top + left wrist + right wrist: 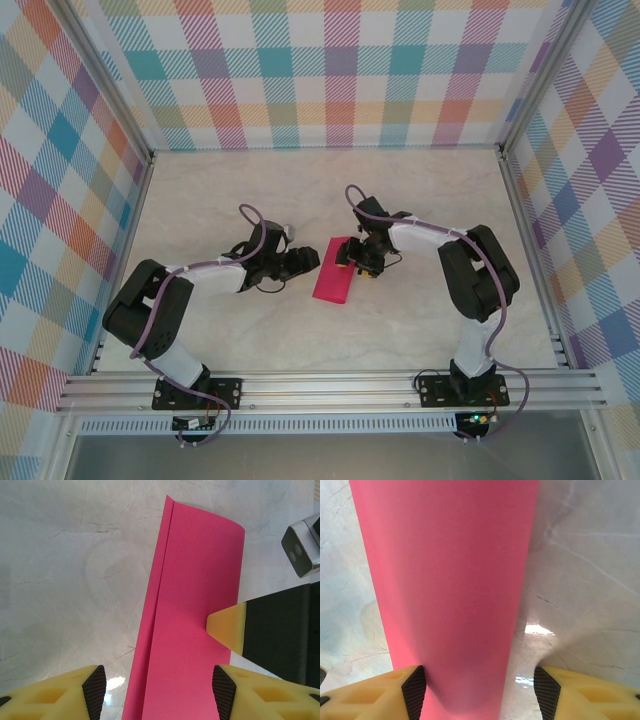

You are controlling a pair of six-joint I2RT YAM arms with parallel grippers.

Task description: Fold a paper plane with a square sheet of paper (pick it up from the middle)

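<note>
Spread apart on both left gripper (159, 690) and right gripper (480, 690), clamped on nothing, poised over the folded paper (195, 595) flat in the middle of the table (65, 580). Could skew the offset edges if dragged by the right fingertip (227, 627) resting on its right edge

A pale marbled tabletop (250, 330) fills the floor of the cell, glossy enough to throw back a bright spot of light, boxed in by a pastel plaid back wall (330, 70) and matching side walls (50, 200), with a silver aluminium rail (330, 385) running along the near edge.
</note>
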